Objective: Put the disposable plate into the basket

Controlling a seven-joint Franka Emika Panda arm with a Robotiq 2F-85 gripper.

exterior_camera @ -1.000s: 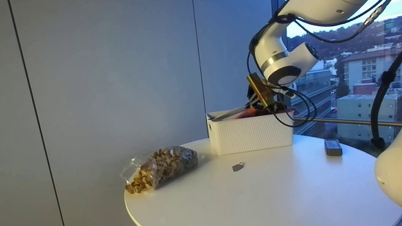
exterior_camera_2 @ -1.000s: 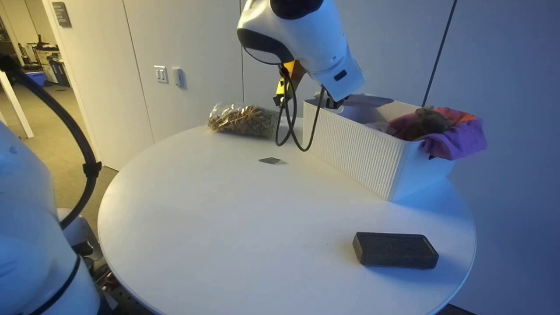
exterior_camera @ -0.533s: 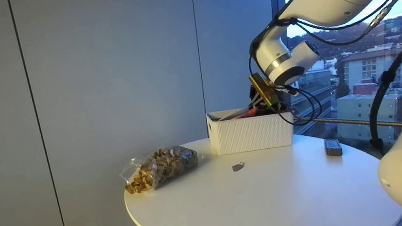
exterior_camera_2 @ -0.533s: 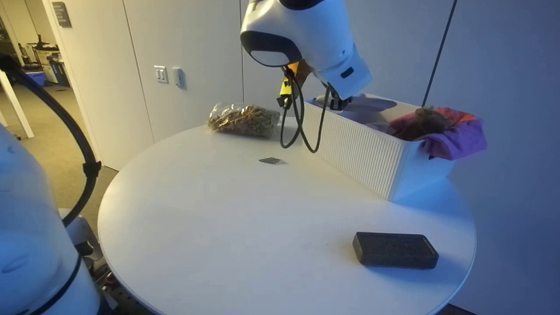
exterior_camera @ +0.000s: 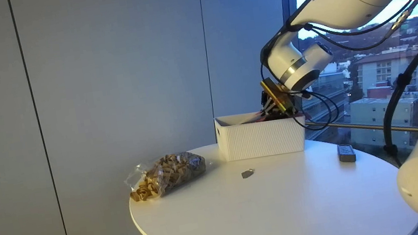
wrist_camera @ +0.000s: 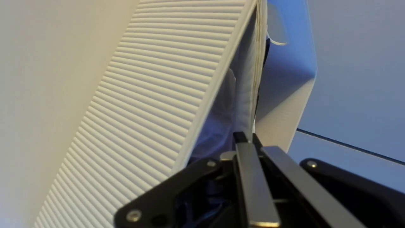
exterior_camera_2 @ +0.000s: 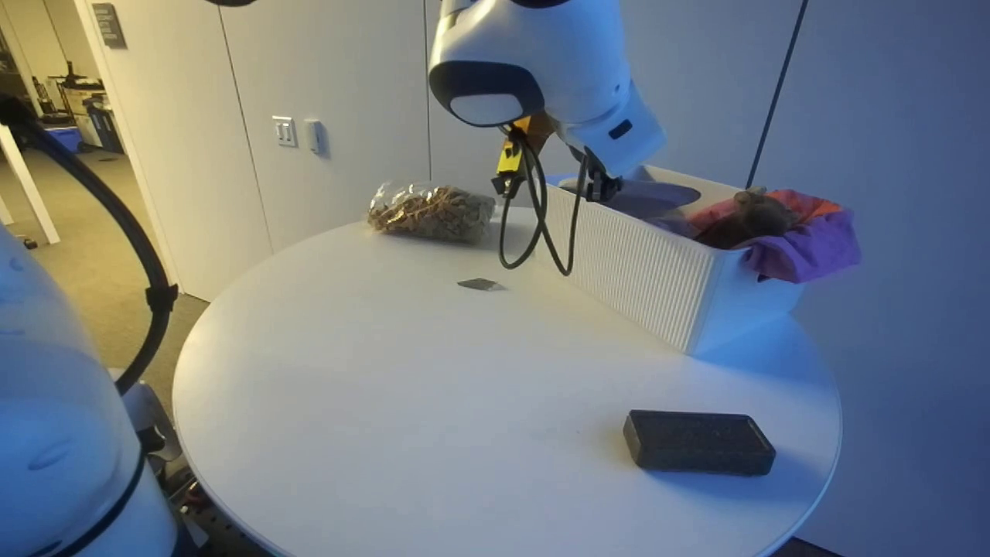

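The white ribbed basket (exterior_camera_2: 626, 267) stands at the back of the table and also shows in an exterior view (exterior_camera: 264, 139) and the wrist view (wrist_camera: 164, 72). My gripper (exterior_camera_2: 602, 188) is over the basket's near rim, at its top. In the wrist view its fingertips (wrist_camera: 248, 139) are shut on the thin disposable plate (wrist_camera: 248, 72), seen nearly edge-on. The plate (exterior_camera_2: 657, 195) is tilted and lies partly inside the basket opening, shaded bluish grey. Its centre is not clearly visible. In an exterior view (exterior_camera: 274, 112) the fingers are mostly hidden behind the basket wall.
Purple and orange cloth (exterior_camera_2: 808, 251) and a grey-brown plush toy (exterior_camera_2: 758, 216) fill one end of the basket, cloth hanging over its rim. A clear bag of brown snacks (exterior_camera_2: 433, 213), a small grey piece (exterior_camera_2: 481, 285) and a dark block (exterior_camera_2: 700, 442) lie on the table.
My gripper has moved down and slightly toward the cloth end of the basket, tilting as it went. The plate has gone lower into the basket with it.
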